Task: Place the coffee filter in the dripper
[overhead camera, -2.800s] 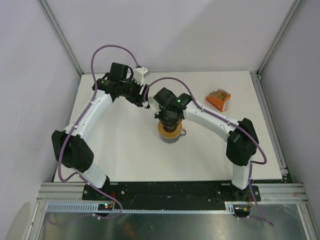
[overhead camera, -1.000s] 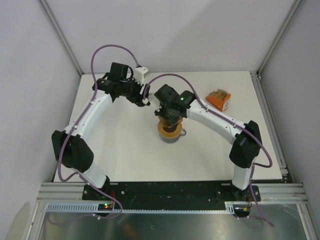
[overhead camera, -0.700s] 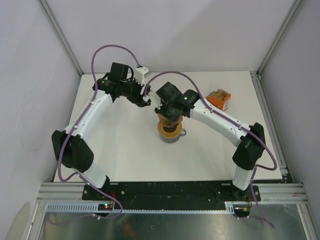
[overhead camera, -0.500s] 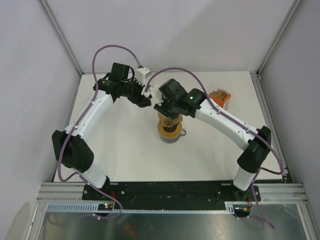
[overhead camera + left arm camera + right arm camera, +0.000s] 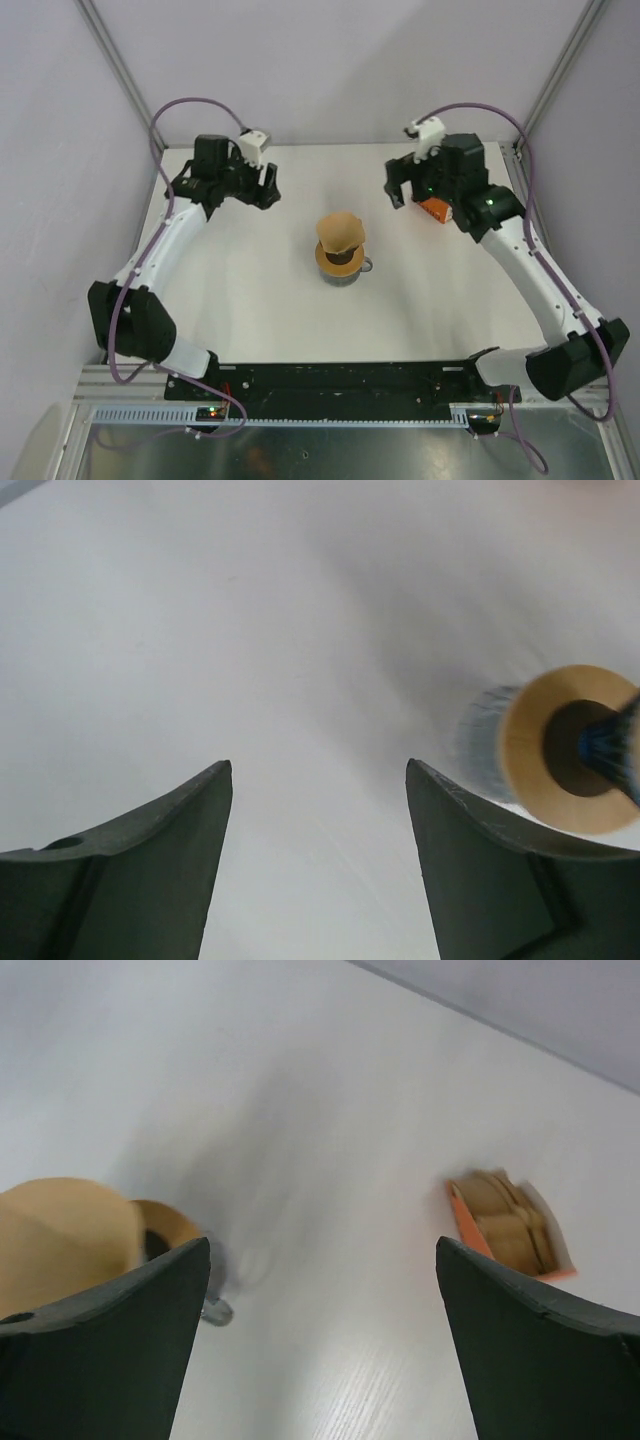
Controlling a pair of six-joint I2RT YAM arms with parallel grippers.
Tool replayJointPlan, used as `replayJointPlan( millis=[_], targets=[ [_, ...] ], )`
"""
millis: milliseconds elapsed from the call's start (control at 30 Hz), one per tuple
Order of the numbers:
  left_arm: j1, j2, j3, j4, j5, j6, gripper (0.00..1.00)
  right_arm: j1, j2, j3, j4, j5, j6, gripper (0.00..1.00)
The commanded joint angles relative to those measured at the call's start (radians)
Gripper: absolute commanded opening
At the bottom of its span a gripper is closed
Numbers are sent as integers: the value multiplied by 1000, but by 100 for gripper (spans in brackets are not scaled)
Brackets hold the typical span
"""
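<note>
The right end effector now stands wide open and empty, pulled well away to the far right beside the orange box of filters. A moment ago it was nearly closed directly over the dripper. The left end effector, also open with nothing between its fingers, has stayed on the left. Between them the coffee filter sits released. Its light-brown cone rests on the far side of the orange ring and the dripper, atop the grey mug in the middle of the tabletop. The filter seems to lean and stand proud rather than lie fully down in the funnel. The placement looks delivered, though perhaps not neatly seated.
</note>
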Motion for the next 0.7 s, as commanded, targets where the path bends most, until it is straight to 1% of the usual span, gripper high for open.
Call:
replayJointPlan(
  millis=[0,133,267,367,433,567,667],
  targets=[
    [79,-94,-135,289,-129,-85,76,-160,-85,-141,137,-51,126,99],
    [157,-150,-283,479,-172,-135,78,-341,-172,-299,245,-76,187,99],
    [235,-204,-444,676,-186,-176,80,-471,-223,-435,336,-65,211,99],
    [288,-233,-576,840,-224,-183,85,-536,-255,-533,388,-59,229,99],
    [310,-234,-644,913,-246,-184,87,-572,-287,-601,441,-57,247,99],
    [341,-222,-743,997,-257,-184,89,-631,-337,-722,527,-42,269,99],
    [354,-222,-811,1073,-245,-197,91,-643,-346,-781,576,-27,273,99]
  ],
)
